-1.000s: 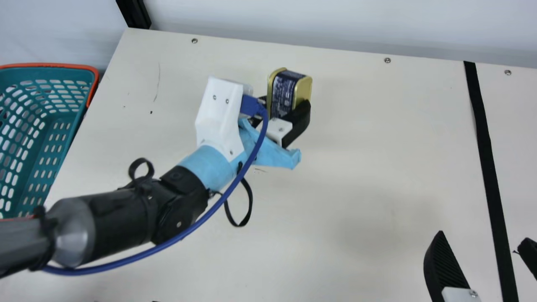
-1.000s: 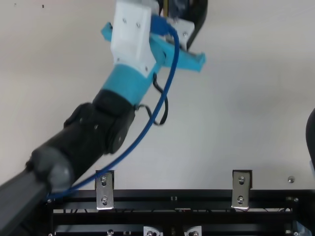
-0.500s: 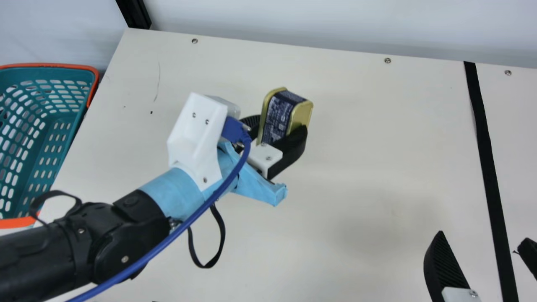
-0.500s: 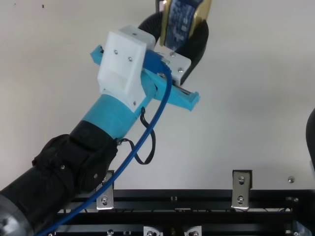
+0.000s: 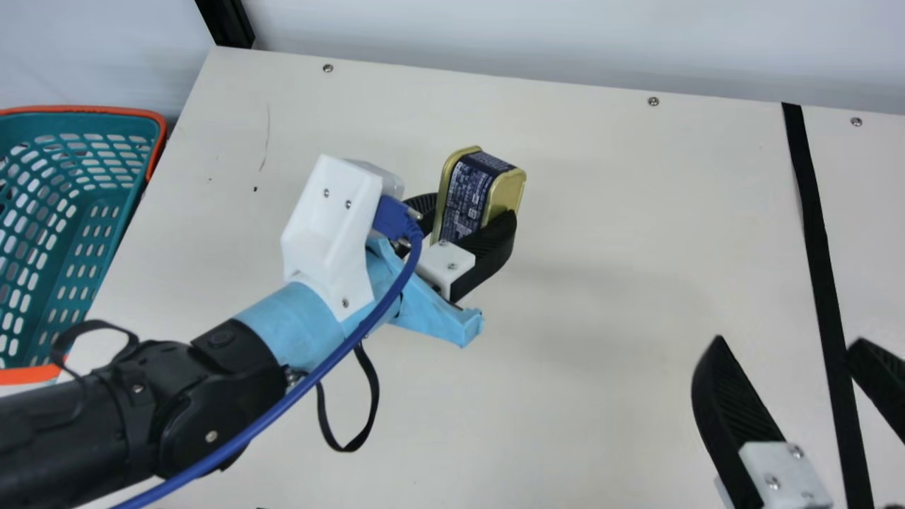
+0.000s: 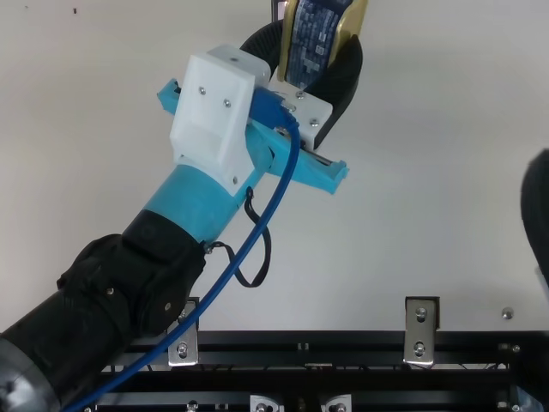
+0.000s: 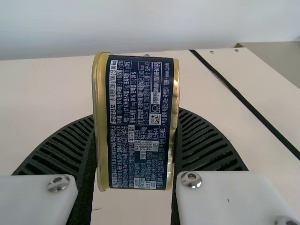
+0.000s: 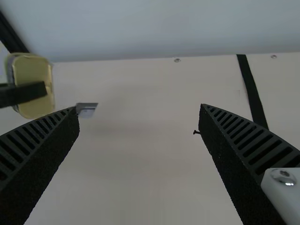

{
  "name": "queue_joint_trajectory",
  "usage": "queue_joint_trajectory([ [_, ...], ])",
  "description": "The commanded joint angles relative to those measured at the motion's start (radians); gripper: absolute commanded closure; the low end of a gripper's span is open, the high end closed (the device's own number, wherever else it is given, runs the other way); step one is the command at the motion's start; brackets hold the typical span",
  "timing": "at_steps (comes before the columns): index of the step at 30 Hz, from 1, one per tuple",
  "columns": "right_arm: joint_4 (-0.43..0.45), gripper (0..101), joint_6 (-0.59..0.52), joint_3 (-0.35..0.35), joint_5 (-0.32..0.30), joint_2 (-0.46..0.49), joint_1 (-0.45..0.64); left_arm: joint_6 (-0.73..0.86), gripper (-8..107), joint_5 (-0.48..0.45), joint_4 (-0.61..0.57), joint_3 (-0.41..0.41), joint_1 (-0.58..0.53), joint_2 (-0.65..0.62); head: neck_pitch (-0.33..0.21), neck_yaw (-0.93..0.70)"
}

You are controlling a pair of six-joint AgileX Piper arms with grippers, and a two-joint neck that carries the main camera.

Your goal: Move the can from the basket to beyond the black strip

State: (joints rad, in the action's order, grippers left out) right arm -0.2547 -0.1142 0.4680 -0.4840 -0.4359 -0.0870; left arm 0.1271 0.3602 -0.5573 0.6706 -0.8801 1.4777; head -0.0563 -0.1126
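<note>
In the main view my left gripper point(image 5: 463, 230) is shut on the navy and gold can point(image 5: 472, 194), held up over the middle-left of the table. The left wrist view shows the can point(image 7: 139, 122) upright between both ribbed fingers of my left gripper point(image 7: 135, 140). My right gripper point(image 5: 785, 350) stands open at the main view's lower right, its fingers either side of the black strip point(image 5: 820, 261) as seen there. Nothing is between the fingers of my right gripper point(image 8: 139, 110) in its wrist view. The teal basket point(image 5: 81, 247) is at the far left.
The cream table point(image 5: 601, 212) stretches between the can and the strip. A pale wall point(image 5: 551, 42) rises along its far edge, with a black post point(image 5: 226, 25) at the far left corner. Metal brackets point(image 6: 420, 330) sit on the near edge in the top view.
My left arm drew back toward the table's near side with the can, then stayed still over the last half second. My right gripper has moved farther into the main view, up and slightly left.
</note>
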Motion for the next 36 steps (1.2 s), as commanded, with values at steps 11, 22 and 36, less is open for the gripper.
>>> queue_joint_trajectory([
  [11,-0.168,0,-0.087,0.120,0.242,-0.369,-0.222,0.000,89,0.000,0.000,0.000,0.000,0.000,-0.021,0.001],
  [22,-0.319,0,-0.177,0.273,0.302,-0.635,-0.345,0.000,89,0.000,0.000,0.000,0.000,0.000,-0.021,0.001],
  [36,-0.672,0,-0.504,0.450,0.143,-0.823,-0.272,0.000,89,0.000,0.000,0.000,0.000,0.000,-0.021,0.001],
])
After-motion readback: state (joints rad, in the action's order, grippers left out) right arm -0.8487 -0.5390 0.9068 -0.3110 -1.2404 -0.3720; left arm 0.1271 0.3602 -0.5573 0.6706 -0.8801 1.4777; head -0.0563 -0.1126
